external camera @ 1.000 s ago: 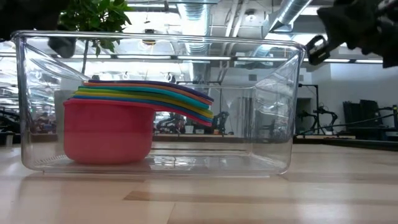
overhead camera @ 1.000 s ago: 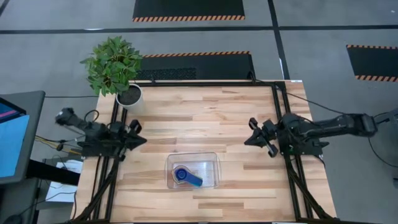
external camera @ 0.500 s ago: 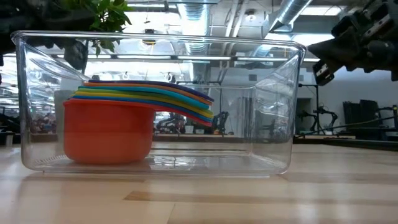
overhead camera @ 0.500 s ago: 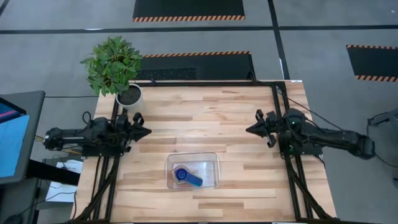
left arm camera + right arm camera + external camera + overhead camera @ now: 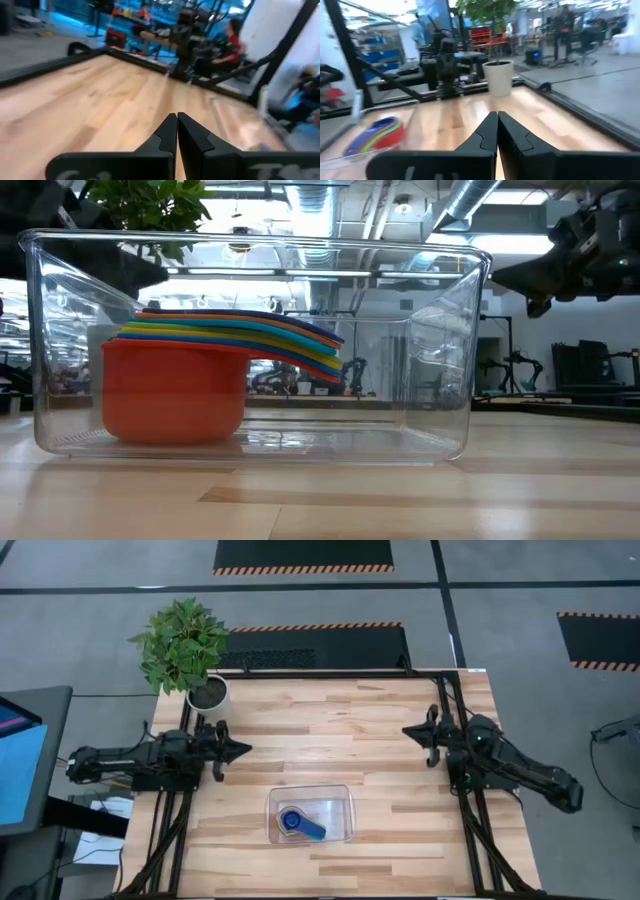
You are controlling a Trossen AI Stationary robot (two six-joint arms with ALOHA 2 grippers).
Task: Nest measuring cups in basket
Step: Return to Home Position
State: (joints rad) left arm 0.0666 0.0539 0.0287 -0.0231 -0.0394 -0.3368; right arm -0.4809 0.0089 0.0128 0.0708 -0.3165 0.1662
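High view: two dark grippers hung empty at opposite sides of the pale wooden table (image 5: 330, 730), well apart from the clear rectangular plastic basket (image 5: 346, 802).
A nested stack of small plastic measuring cups (image 5: 296, 823), red-orange at the bottom and dark blue on top, sat inside the basket toward its left end, handles fanned to one side. The left gripper (image 5: 244, 749) and the right gripper (image 5: 407, 730) each had their fingers pressed fully together, tips touching, gripping nothing, and pointed toward one another across the boards.
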